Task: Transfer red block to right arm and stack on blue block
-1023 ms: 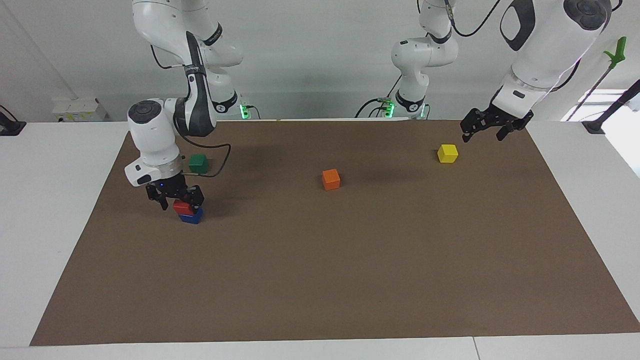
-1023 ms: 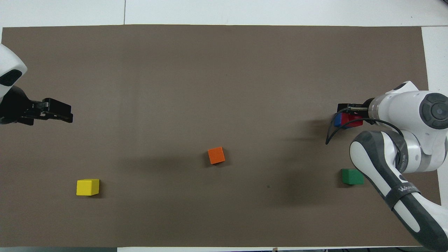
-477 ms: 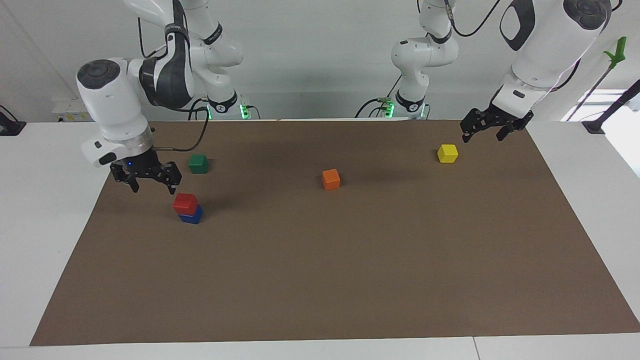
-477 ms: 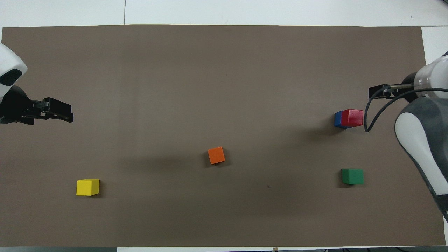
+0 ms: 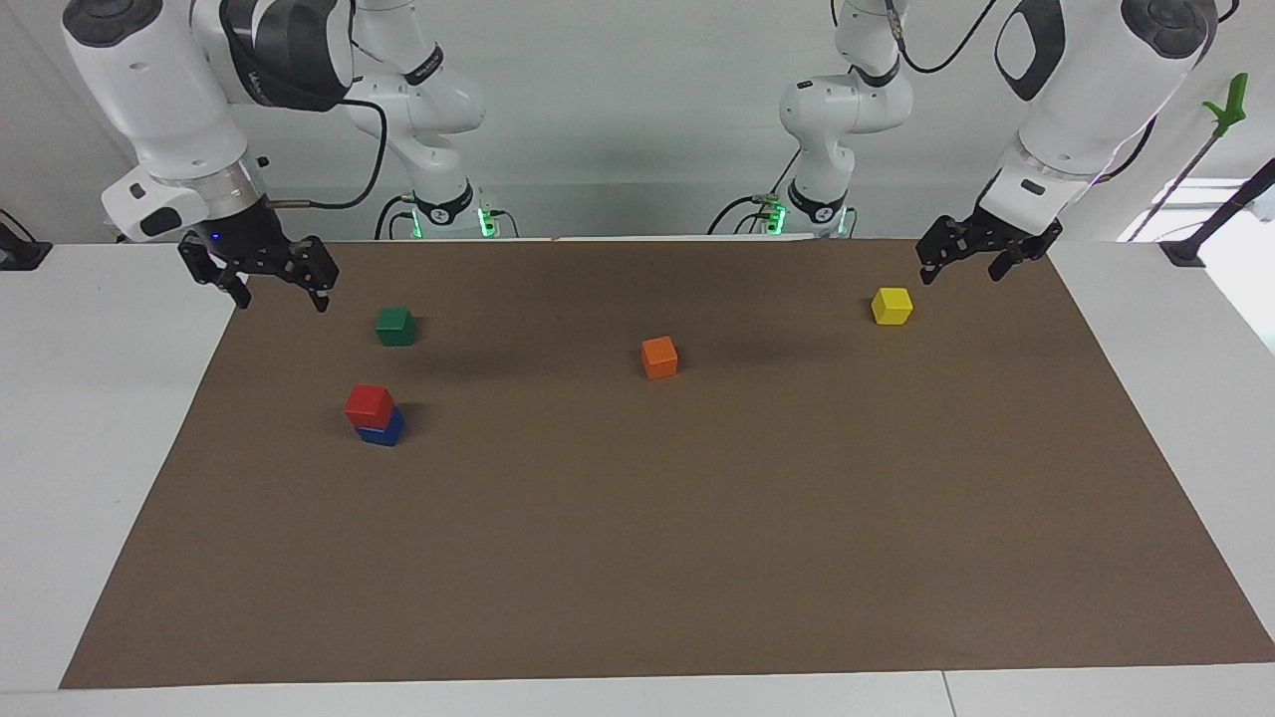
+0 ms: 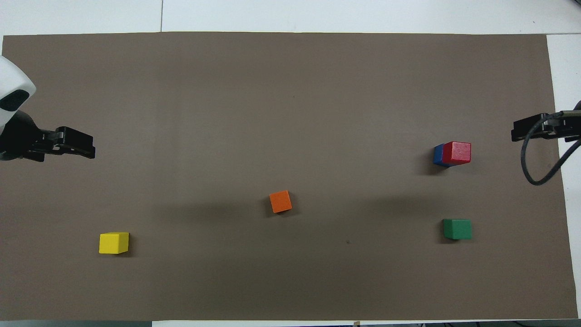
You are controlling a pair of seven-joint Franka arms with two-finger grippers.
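Brown matting is covering the white table (image 5: 100, 418), where the red block (image 5: 370, 403) is now sitting squarely on the blue block (image 5: 382, 431), toward the right arm's end. Having let go a moment ago, the right gripper (image 5: 258, 271) is rising away, jaws spread and empty, over the mat's edge. Over at its own end, the left gripper (image 5: 981, 253) is waiting open near the yellow cube (image 5: 892, 305), suggesting the stacking is finished.

On the brown mat (image 5: 637, 558), the small glossy red cube (image 5: 370, 403) stacked on the deep-blue cube (image 5: 382, 432), plus green (image 5: 395, 326), orange (image 5: 659, 358) and yellow (image 5: 892, 306) cubes, stand well apart; wide bare mat lies between and farther from the robots.
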